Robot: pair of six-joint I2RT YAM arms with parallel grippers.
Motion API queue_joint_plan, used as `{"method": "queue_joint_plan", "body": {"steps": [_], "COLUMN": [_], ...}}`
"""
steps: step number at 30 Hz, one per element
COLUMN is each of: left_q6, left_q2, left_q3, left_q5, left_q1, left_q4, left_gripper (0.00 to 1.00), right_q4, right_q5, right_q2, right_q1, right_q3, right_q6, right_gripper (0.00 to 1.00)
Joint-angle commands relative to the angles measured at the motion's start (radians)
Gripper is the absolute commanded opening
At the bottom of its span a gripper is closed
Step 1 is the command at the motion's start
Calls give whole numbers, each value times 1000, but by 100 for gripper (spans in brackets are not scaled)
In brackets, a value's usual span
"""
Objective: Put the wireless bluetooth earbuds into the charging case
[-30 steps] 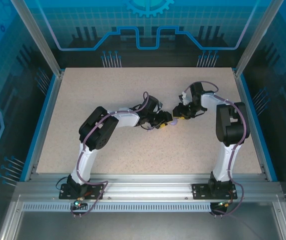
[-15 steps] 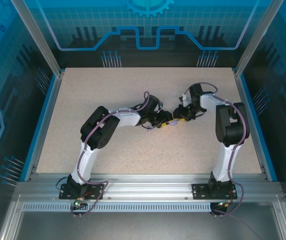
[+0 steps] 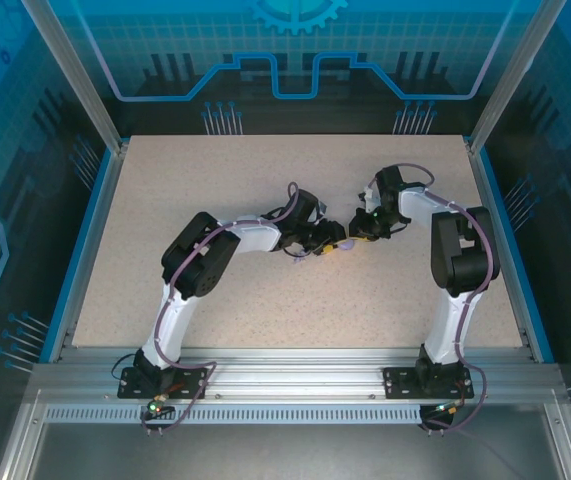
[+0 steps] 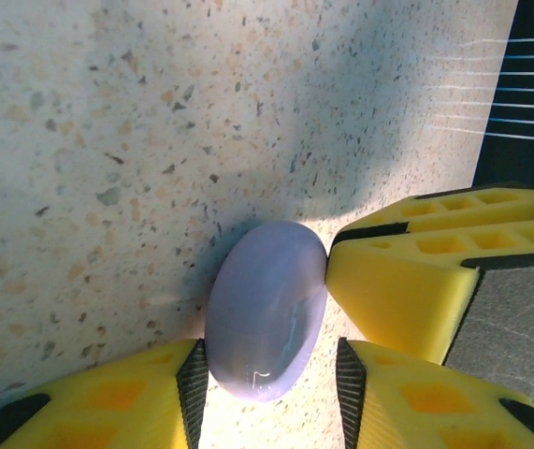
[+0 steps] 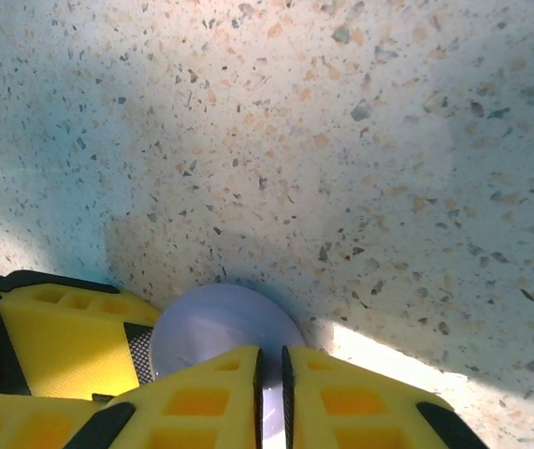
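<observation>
The charging case (image 4: 267, 318) is a closed, flat, round lavender disc lying on the speckled table. My left gripper (image 4: 271, 351) straddles its near end and is open. Its left pad (image 4: 194, 374) touches the case, and a narrow gap shows at the other pad. My right gripper (image 5: 271, 354) is shut, with only a thin slit between its fingers, and its tips sit over the rim of the case (image 5: 215, 323). In the left wrist view the right gripper's fingers (image 4: 407, 281) press on the case's right edge. What look like the earbuds are partly hidden under my left gripper.
Both arms meet near the middle of the table (image 3: 265, 180), the left gripper (image 3: 331, 243) close beside the right gripper (image 3: 357, 231). Blue rails edge the table's sides and an aluminium frame (image 3: 295, 380) runs along the near edge.
My right gripper has closed its fingers to a thin slit. The two grippers have drawn slightly closer together over the case.
</observation>
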Motion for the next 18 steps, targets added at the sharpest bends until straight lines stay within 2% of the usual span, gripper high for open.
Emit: {"method": "queue_joint_plan", "body": {"steps": [1,9,12,18], "left_q6": [-12,-11,-9,-17], "left_q2": [58,77,85,100], "left_q3": [4,20,28,43], "left_q5": [1,22,23,38], "left_q1": [1,2,2,1], "left_q4": [37,47,34,39], "left_gripper": [43,37,31,27], "right_q4": [-55,-61,-61,-53], "right_q5": [35,42,38,11], "right_q2": [-7,-6,-14,-42], "right_q1": [24,33,34,35], "right_q3": [-31,-29,-30,-36], "right_q6": [8,6,6,9], "right_gripper": [15,15,15,15]}}
